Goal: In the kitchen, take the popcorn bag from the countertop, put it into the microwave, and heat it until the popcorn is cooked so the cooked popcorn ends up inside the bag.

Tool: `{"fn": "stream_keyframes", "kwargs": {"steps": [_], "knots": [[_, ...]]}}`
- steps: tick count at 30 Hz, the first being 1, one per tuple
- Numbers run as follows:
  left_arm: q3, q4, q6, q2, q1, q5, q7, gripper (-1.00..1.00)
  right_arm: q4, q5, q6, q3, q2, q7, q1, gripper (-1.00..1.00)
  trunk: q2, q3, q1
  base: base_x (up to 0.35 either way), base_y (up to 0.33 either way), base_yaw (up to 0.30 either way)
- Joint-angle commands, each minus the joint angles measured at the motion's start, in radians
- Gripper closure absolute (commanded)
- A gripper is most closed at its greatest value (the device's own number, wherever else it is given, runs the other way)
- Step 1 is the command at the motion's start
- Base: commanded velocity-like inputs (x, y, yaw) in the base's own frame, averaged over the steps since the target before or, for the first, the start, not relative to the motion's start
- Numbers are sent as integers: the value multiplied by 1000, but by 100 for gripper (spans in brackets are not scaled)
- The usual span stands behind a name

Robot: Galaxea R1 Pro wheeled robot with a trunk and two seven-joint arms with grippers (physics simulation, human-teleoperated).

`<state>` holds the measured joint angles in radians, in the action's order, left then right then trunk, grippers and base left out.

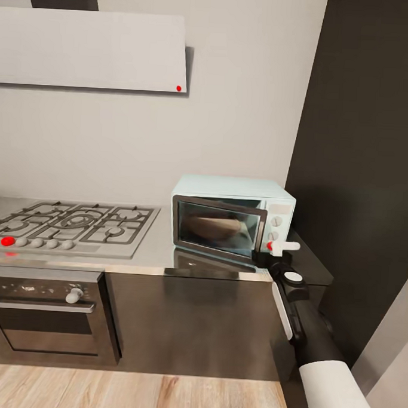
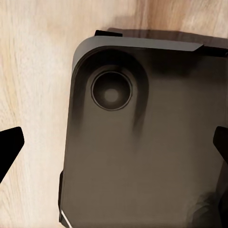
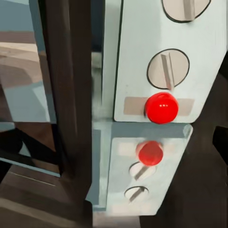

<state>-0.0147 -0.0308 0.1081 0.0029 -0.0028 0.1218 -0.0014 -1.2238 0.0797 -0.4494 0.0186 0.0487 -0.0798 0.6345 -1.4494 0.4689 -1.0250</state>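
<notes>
The pale mint-blue microwave (image 1: 231, 193) stands on the steel-grey countertop (image 1: 159, 255) against the grey wall, its dark-framed glass door (image 1: 218, 225) looking slightly ajar. Through the glass I make out a tan rounded shape, the popcorn bag (image 1: 210, 227). My right gripper (image 1: 282, 247) is right at the control panel, beside the red dot (image 1: 269, 246). The right wrist view shows the white knobs (image 3: 167, 69) and the red dot (image 3: 161, 107) close up, with one dark fingertip (image 3: 222, 137) at the edge; the jaws look open. My left gripper (image 2: 114, 147) hangs open and empty.
A silver gas hob (image 1: 71, 224) with a red knob (image 1: 7, 240) lies left of the microwave, above a dark built-in oven (image 1: 40, 309). A tall dark cabinet (image 1: 361, 176) stands close on the right. Below the left gripper are my dark base (image 2: 142, 152) and the wood floor (image 2: 33, 71).
</notes>
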Motion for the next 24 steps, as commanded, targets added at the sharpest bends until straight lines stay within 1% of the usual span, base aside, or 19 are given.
{"fn": "stream_keyframes", "kwargs": {"steps": [1,5,6,7,9,10,11,12,13,14,16,17,18,19,20,21,22,24], "knots": [[-1,0,2,0,0,7,0,-100,-1,9,-9,1,0,-2,1,-100,-1,1,0,0,0,0],[-1,0,2,0,0,7,0,-100,-3,7,-13,2,-6,6,1,-100,-1,1,0,0,0,0],[-1,0,2,0,0,7,0,-100,-4,5,-13,4,-7,17,1,-100,-1,1,0,0,0,0],[-1,0,3,0,0,7,0,-100,-4,4,-15,5,-9,30,1,-100,-1,1,0,0,0,0],[-1,0,3,0,0,7,0,-100,-4,5,-35,8,-19,91,-2,-100,-1,1,0,0,0,0],[-1,0,3,0,0,7,0,-100,-4,10,-62,9,-34,148,-11,-100,-1,1,0,0,0,0],[-1,0,3,0,0,7,0,-100,-3,25,-84,10,-55,198,-15,-100,-1,1,0,0,0,0],[-1,0,2,0,0,7,0,-100,-2,42,-98,10,-77,229,-17,-100,-1,1,0,0,0,0],[-1,0,2,0,0,7,0,-100,-2,49,-103,10,-94,240,-18,-100,-1,1,0,0,0,0],[-1,0,2,0,0,7,0,-100,0,55,-108,9,-117,249,-19,-100,-1,1,0,0,0,0],[-1,0,2,0,0,7,0,-100,11,59,-111,3,-143,250,-19,-100,-1,1,0,0,0,0],[-1,0,2,0,0,7,0,-100,23,61,-111,-6,-163,249,-19,-100,-1,1,0,0,0,0],[-1,0,2,0,0,7,0,-100,28,61,-110,-23,-177,248,-19,-100,-1,1,0,0,0,0],[-1,0,2,-1,0,7,0,-100,33,62,-106,-63,-195,247,-19,-100,-1,1,0,0,0,0],[-1,0,2,-1,0,7,0,-100,34,63,-104,-96,-201,246,-19,-100,-1,1,0,0,0,0],[-1,0,2,-1,0,7,0,-100,33,62,-102,-135,-206,246,-19,-100,-1,1,0,0,0,0],[-1,0,2,-1,0,7,0,-100,27,61,-100,-200,-206,248,-19,-100,-1,1,0,0,0,0],[-1,0,2,-1,0,7,0,-100,20,59,-98,-272,-203,252,-19,-100,-1,1,0,0,0,0]]}}
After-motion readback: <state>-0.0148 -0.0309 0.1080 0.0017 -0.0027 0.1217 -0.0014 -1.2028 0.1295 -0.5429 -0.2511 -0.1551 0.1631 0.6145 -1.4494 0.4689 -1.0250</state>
